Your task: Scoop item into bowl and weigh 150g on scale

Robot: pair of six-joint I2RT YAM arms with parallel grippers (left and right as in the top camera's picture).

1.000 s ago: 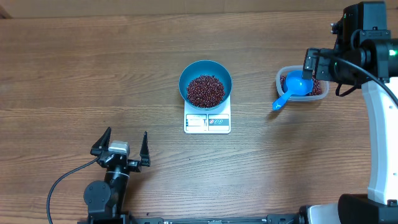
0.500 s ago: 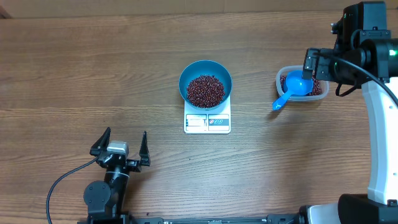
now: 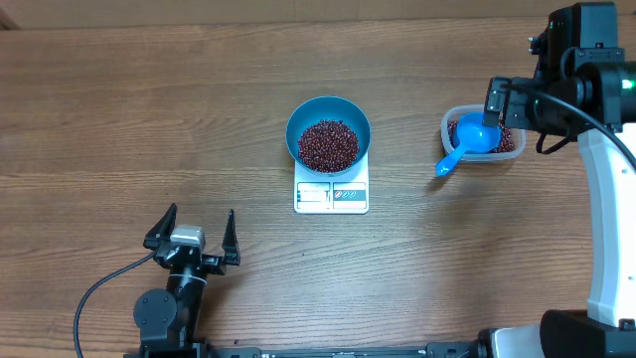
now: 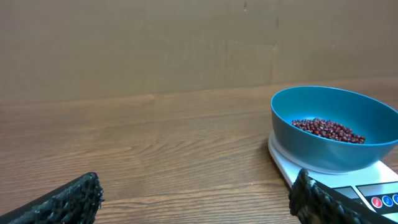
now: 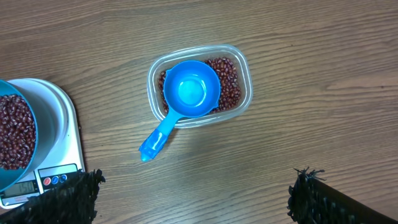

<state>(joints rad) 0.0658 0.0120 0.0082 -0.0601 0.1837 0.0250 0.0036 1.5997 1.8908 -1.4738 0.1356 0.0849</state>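
Both claws stand spread wide and hold nothing. The left claw (image 3: 199, 221) sits low at the lower left of the overhead view, well apart from everything. The right claw (image 5: 199, 176) hangs above the clear tub (image 3: 513, 149) at the right edge.

The beans (image 3: 329, 145) lie in two places. One heap is in the blue bowl (image 3: 298, 117), which stands on the white scale (image 3: 331, 196) at the middle of the tabletop (image 3: 149, 119). The rest are in the tub, under the blue scoop (image 3: 475, 137).

We judge the beans to be loose, hard and quick to roll, so no claw can take them directly; they move only by scoop, and a tilted cup would spill them. The scoop looks like light, stiff plastic. Its cup rests in the tub and its handle (image 5: 155, 142) juts over the rim toward the lower left, clear of the beans. We would grip there, across the flat of the handle, though smooth plastic may twist in the grip.
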